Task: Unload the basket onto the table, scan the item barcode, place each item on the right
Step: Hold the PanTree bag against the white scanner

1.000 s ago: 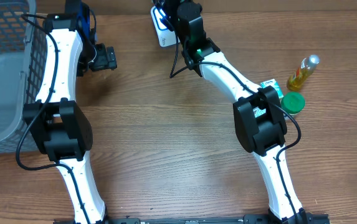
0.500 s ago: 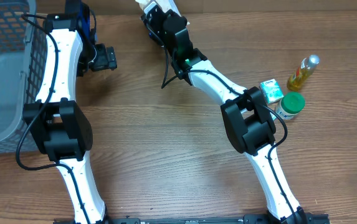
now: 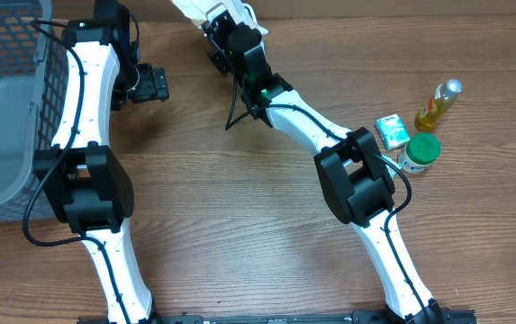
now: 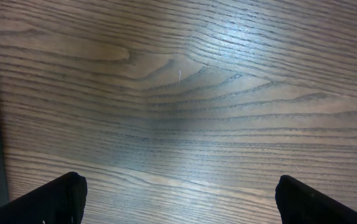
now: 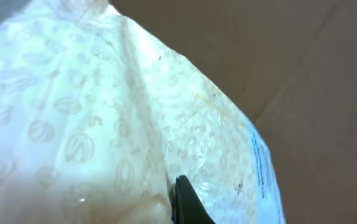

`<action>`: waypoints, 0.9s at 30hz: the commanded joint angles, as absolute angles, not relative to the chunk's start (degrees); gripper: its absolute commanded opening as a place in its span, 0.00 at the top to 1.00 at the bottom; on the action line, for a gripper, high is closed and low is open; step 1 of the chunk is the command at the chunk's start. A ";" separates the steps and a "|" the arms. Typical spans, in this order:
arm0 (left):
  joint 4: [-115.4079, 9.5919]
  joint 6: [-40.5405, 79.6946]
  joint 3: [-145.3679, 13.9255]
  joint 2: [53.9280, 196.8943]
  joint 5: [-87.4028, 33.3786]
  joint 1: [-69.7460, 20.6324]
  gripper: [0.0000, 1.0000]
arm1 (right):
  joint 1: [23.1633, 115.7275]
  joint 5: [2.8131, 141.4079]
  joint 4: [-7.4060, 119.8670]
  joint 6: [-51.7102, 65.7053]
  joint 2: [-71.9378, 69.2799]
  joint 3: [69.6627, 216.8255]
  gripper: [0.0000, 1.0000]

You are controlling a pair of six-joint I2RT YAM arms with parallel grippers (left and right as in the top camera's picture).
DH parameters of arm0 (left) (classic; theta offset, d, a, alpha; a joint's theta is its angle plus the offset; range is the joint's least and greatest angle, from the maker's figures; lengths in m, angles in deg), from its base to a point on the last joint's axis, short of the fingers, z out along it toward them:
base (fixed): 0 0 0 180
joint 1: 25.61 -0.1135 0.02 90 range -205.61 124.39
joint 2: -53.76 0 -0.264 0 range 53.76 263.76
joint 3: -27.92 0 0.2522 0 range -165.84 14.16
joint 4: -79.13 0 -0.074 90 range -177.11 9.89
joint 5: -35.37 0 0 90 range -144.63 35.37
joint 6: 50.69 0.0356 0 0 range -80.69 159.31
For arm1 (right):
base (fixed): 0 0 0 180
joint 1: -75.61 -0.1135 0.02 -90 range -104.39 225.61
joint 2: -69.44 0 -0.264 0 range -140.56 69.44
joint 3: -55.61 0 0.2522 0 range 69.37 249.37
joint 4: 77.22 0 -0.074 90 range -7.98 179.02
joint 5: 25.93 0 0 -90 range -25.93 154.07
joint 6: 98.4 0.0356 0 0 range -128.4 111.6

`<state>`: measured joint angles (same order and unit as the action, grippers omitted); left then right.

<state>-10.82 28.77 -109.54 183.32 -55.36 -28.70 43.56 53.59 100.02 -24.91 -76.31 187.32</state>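
Two end effectors are in view, and only one carries anything. The right end effector [image 3: 229, 38] is clenched on a white padded pouch [image 5: 97, 118]. One dark finger [image 5: 185, 200] shows against its bubble-textured skin in the wrist view, where the pouch fills most of the frame. The left end effector [image 4: 178, 193] is released, jaws spread wide over bare wood, grasping nothing. From above, the pouch is held at the 12 o'clock edge of the surface [image 3: 239, 207], partly cut off by the frame, with the right arm stretched far toward it. A wire basket [image 3: 5, 99] stands at 9 o'clock beside the left arm. At 3 o'clock, well apart from the pouch, a yellow bottle [image 3: 438, 106], a green-lidded jar [image 3: 420, 151] and a small carton [image 3: 391, 131] cluster together. No barcode is legible, only a strip of blue print at the pouch's 4 o'clock side, and I cannot pick out a scanner. The step in hand looks like presenting the pouch's printed face. Doing that well likely means turning the wrist slowly and keeping the soft skin flat instead of creased. The finger should stay off the print, and the pouch should be held steady once the code faces the reader.
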 commanded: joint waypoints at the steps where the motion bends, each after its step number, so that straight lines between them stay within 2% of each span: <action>1: -10.87 28.61 -110.51 183.28 -55.91 -28.57 0.01 | 43.75 53.83 99.98 -17.88 -76.42 187.93 0.96; 7: -10.87 28.61 -110.51 183.28 -55.91 -28.57 0.01 | 43.86 53.81 99.80 -9.72 -76.42 187.93 0.96; 19: -10.84 28.61 -110.51 183.28 -55.91 -28.57 0.00 | 44.87 53.81 101.18 -6.88 -76.22 187.95 0.96; 22: -10.84 28.61 -110.51 183.28 -55.91 -28.57 0.00 | 45.81 53.87 102.05 -6.88 -72.72 187.95 0.96; 27: -10.87 28.61 -110.51 183.28 -55.91 -28.57 0.00 | 47.38 60.71 96.00 -6.86 -63.04 187.95 0.96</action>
<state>-10.84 28.77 -109.54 183.34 -55.36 -28.70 45.87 55.31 97.77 -7.80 -74.08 187.30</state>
